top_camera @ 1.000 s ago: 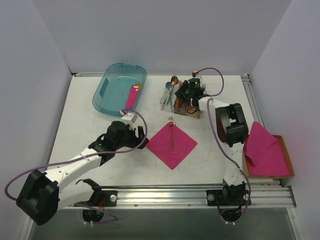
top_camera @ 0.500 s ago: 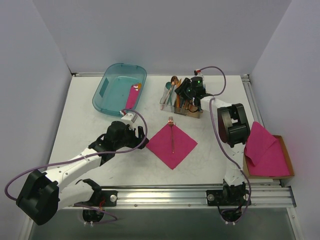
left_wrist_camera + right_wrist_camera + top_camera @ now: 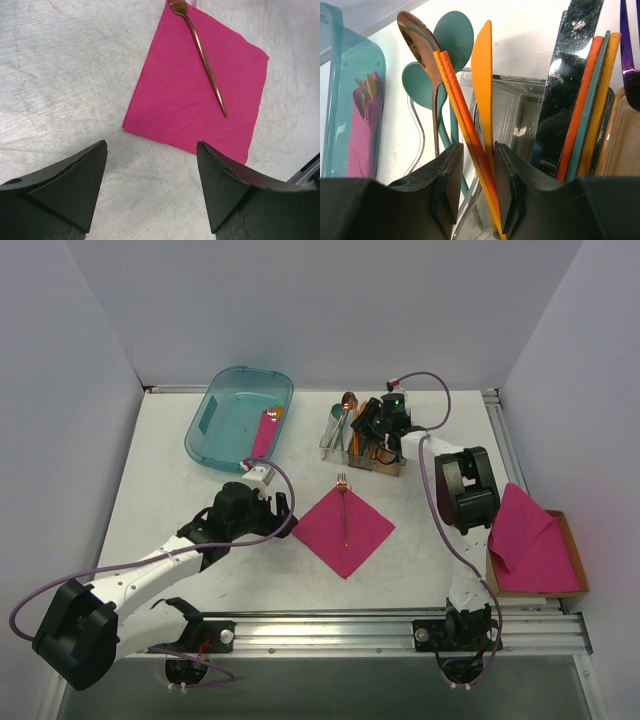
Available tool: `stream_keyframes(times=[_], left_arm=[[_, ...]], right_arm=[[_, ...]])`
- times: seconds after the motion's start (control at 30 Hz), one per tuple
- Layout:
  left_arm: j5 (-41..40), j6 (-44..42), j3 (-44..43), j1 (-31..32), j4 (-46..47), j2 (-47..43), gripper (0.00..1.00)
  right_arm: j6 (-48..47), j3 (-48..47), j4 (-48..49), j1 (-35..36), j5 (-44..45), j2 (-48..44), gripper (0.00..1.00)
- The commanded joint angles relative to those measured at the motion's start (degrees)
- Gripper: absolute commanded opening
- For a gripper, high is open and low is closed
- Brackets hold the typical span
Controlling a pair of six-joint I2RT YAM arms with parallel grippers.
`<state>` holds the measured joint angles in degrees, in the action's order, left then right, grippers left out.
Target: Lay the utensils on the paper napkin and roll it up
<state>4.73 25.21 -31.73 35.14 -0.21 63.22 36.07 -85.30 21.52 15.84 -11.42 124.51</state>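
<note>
One copper fork [image 3: 202,55] lies on the paper napkin [image 3: 170,100] just ahead of our released left claw [image 3: 151,147], while our right claw [image 3: 479,155], down in the cutlery holder [image 3: 520,110], straddles an orange knife [image 3: 482,75] (gripped or not, we cannot tell), the rolling not yet begun.

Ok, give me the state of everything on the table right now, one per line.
paper napkin: spread flat, unrolled.
fork: lying across the napkin.
left gripper: open, empty, hovering beside the napkin.
right gripper: jaws around an orange knife, grip unclear.
orange knife: upright in the cutlery holder.
teal bin: holding one rolled pink napkin.
</note>
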Motion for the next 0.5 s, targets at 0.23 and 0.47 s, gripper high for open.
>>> stream_keyframes(times=[0.23, 0.47], left_arm=[[-0.07, -0.78, -0.36, -0.33, 1.88, -0.73, 0.81], [-0.07, -0.78, -0.44, -0.33, 1.88, -0.64, 0.81]], right_arm=[[-1.27, -2.77, -0.16, 0.16, -1.85, 1.18, 0.31], [-0.31, -1.80, 2.04, 0.07, -3.87, 1.61, 0.19]])
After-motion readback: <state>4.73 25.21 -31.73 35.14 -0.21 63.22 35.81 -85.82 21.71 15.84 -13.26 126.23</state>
